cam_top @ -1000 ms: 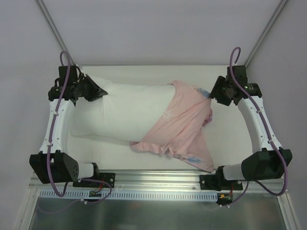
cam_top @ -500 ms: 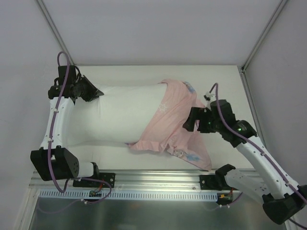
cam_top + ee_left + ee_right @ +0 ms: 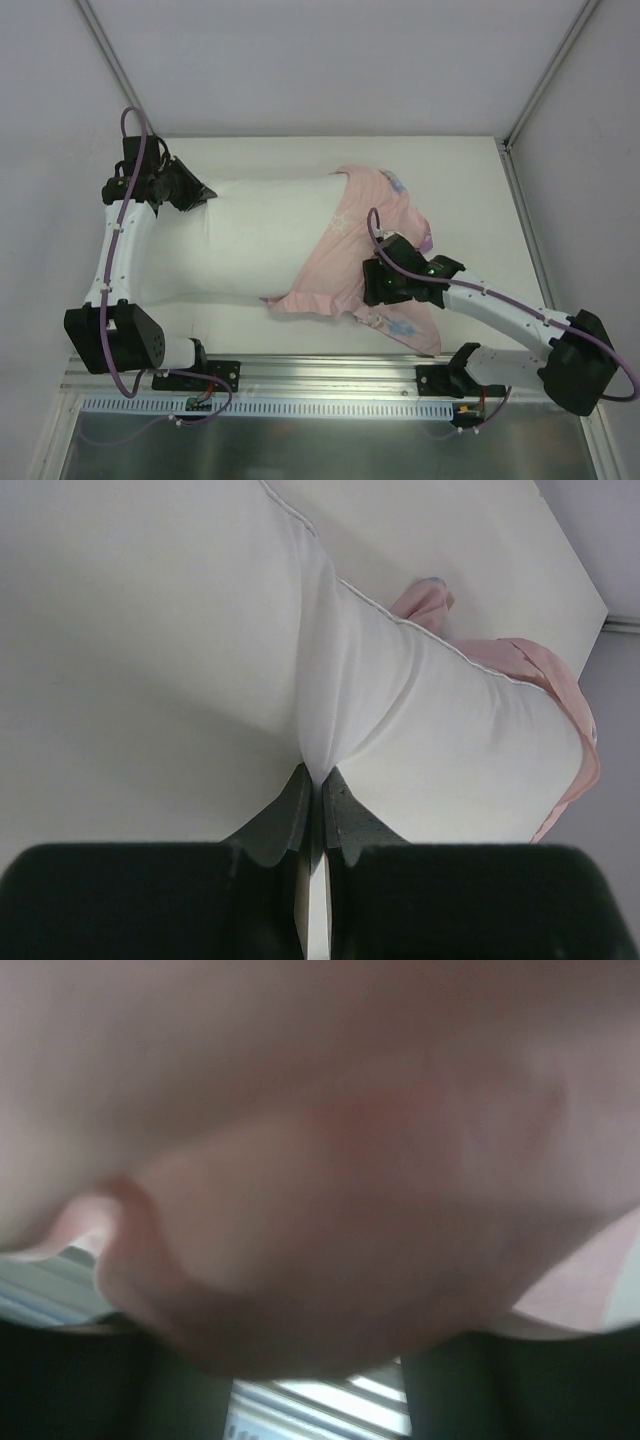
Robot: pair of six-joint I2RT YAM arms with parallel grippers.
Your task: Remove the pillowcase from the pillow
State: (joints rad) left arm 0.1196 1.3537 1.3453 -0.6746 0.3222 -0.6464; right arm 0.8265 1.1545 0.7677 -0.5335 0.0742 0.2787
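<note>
The plump white pillow (image 3: 250,235) lies across the table, its right end still inside the pale pink pillowcase (image 3: 350,255), which trails toward the front right. My left gripper (image 3: 205,193) is shut on a pinched fold of the pillow's left end (image 3: 318,770). The pillowcase (image 3: 565,685) shows at the pillow's far end in the left wrist view. My right gripper (image 3: 372,283) is pressed down into the pillowcase near its front part. Blurred pink pillowcase fabric (image 3: 330,1160) fills the right wrist view and bulges between the dark jaws, hiding the fingertips.
The white table (image 3: 300,150) is bounded by grey walls at the back and sides. A metal rail (image 3: 330,372) with both arm bases runs along the near edge. The pillowcase's printed corner (image 3: 405,328) lies close to that rail.
My right arm has swung from the far right corner down and left onto the pillowcase's front part. The pillowcase edge bunched slightly. My left gripper has kept its hold.
</note>
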